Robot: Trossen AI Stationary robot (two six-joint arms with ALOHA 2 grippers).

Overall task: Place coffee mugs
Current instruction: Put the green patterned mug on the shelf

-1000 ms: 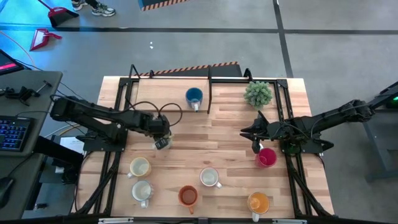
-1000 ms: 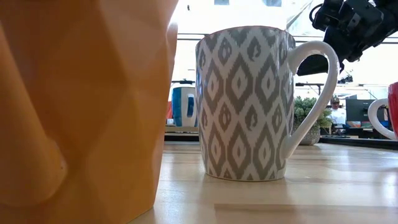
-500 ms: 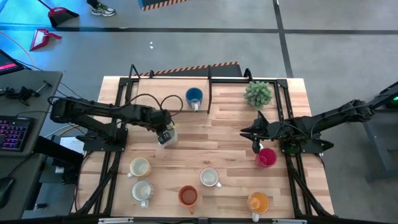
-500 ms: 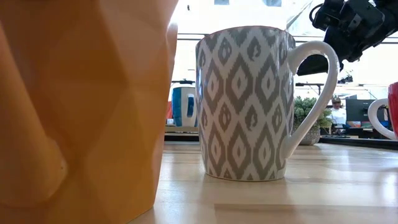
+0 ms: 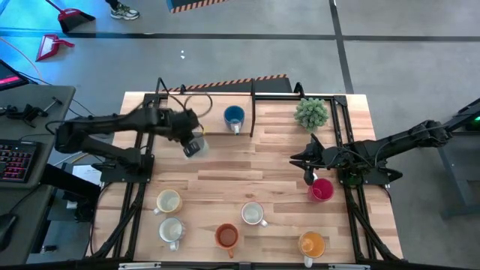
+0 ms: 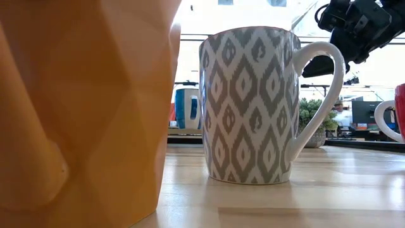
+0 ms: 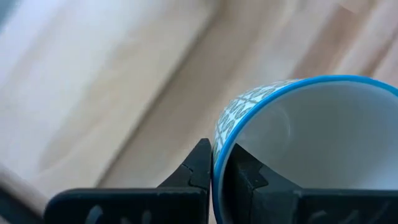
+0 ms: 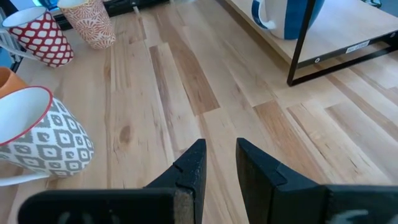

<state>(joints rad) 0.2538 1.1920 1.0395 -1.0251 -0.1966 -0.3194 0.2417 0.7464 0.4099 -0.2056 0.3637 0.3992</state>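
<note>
1. Left gripper (image 5: 193, 145): hung over the worktop (image 5: 277, 161) toward its far left corner, fingers (image 7: 200, 163) clamped on the rim of a blue-rimmed patterned mug (image 7: 298, 143), one finger outside the wall and one inside; the mug rode in the jaws, tipped.
2. Right gripper (image 5: 309, 176): stood near the right edge of the worktop, just beside the red mug (image 5: 321, 190); jaws a little apart, nothing between them.
3. Blue mug (image 5: 234, 117): stood near the far edge, about midway along it, on a raised shelf inside a black frame.
4. Two cream mugs (image 5: 168, 201) and (image 5: 172, 229): stood one behind the other near the near left corner.
5. Red-orange mug (image 5: 226, 236): at the near edge, left of centre.
6. White patterned mug (image 5: 253, 214): near the near edge, about centre, handle to the right.
7. Yellow-orange mug (image 5: 312, 244): at the near edge toward the right corner.
8. Potted plant (image 5: 311, 112): near the far right corner.
</note>
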